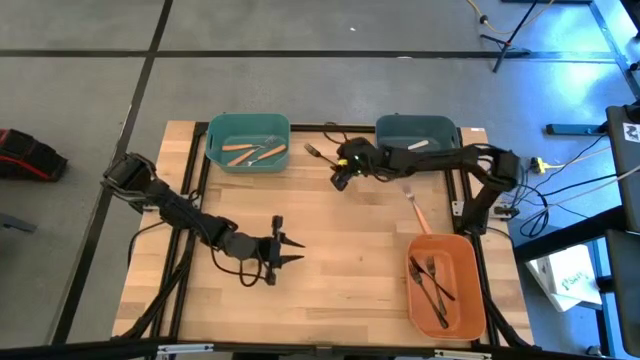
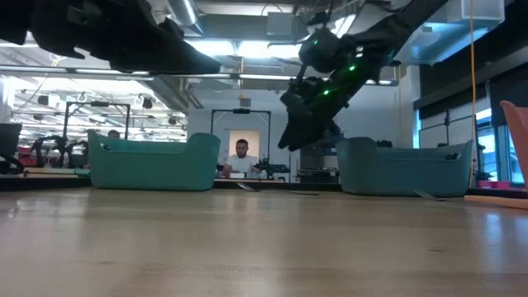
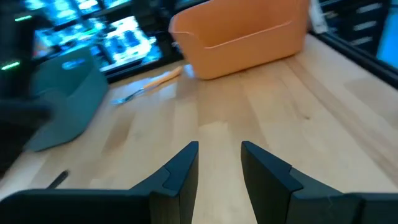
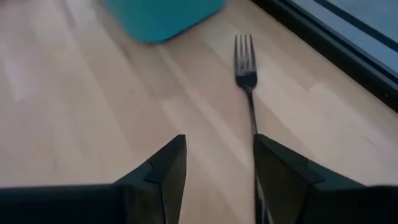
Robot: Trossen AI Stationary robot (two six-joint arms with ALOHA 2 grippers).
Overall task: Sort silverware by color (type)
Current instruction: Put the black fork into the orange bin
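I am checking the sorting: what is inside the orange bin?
In the orange bin lie dark metal forks, crossing each other. Their exact count is unclear, and anything beneath them is covered.

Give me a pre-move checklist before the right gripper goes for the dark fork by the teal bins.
1. Right gripper open: ok, nothing between its fingers.
2. Dark fork free to grasp: ok, it lies flat on the table, clear of the left teal bin.
3. Alignment: not ok, the handle runs under one finger rather than midway.
4. Height: it hovers roughly 10 cm above the fork.
5. Orange bin ready: ok, it already holds dark forks with room left.
6. Left gripper clear: ok, open and empty at mid-table.
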